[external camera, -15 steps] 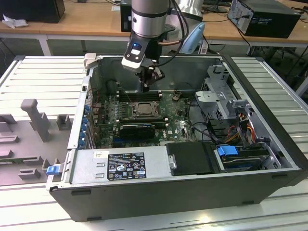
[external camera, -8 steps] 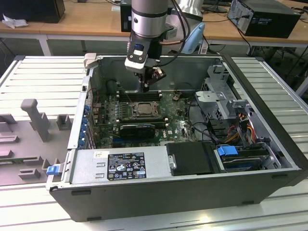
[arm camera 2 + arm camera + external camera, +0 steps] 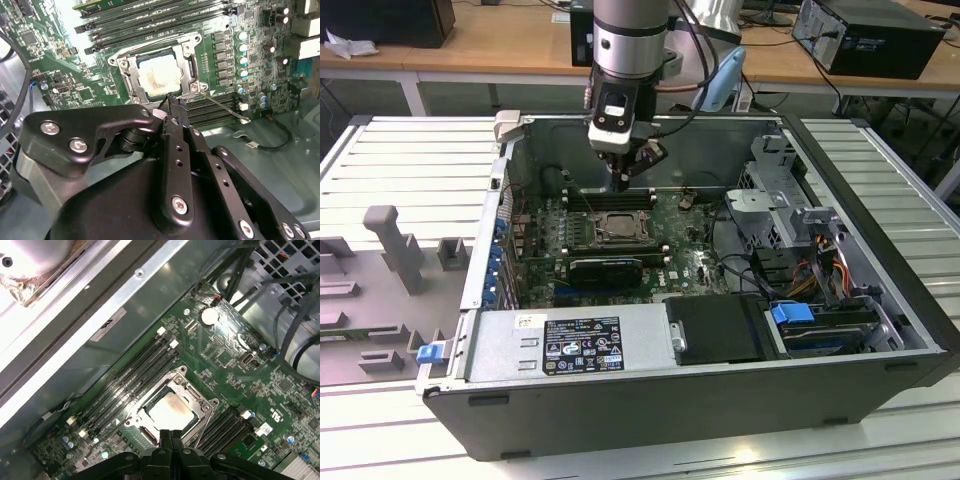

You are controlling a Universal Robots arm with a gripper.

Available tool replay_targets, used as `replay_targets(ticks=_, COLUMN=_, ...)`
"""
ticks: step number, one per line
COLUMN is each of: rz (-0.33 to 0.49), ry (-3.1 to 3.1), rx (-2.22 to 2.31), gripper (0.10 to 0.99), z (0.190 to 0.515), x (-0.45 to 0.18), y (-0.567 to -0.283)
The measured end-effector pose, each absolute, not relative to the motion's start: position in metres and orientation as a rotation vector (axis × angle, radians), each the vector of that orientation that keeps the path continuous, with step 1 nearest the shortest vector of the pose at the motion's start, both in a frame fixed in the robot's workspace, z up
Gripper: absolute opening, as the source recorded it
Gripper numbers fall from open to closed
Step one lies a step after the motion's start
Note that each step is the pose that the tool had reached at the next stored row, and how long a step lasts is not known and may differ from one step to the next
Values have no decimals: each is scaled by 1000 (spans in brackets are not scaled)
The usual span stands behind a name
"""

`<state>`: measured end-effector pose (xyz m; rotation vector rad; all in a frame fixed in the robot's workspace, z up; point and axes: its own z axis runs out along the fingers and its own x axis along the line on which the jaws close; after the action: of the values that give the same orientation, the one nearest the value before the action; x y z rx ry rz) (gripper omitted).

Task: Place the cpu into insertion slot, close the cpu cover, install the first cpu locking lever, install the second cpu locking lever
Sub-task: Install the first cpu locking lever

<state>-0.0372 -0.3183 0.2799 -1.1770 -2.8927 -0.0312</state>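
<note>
Nearest the lens, hangs with the gripper (image 3: 172, 102) fingers pressed together on nothing, tips at the insertion slot (image 3: 184, 70) edge; has the cpu (image 3: 160, 75) seated inside under the lowered cpu cover (image 3: 127, 75); has a thin locking lever (image 3: 222, 106) slanting outward just beside the tips.

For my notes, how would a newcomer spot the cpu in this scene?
In the open computer case, on the green motherboard, a square metal cpu cover sits between banks of long black memory slots. The cpu is the pale, smudged square in that cover's window, the only light plate among dark parts.
</note>
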Motion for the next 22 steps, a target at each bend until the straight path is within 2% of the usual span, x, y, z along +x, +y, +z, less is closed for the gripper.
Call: replay_targets(ticks=22, rz=-23, ry=-3095, rx=-391, gripper=106, z=280, x=-37, y=-318)
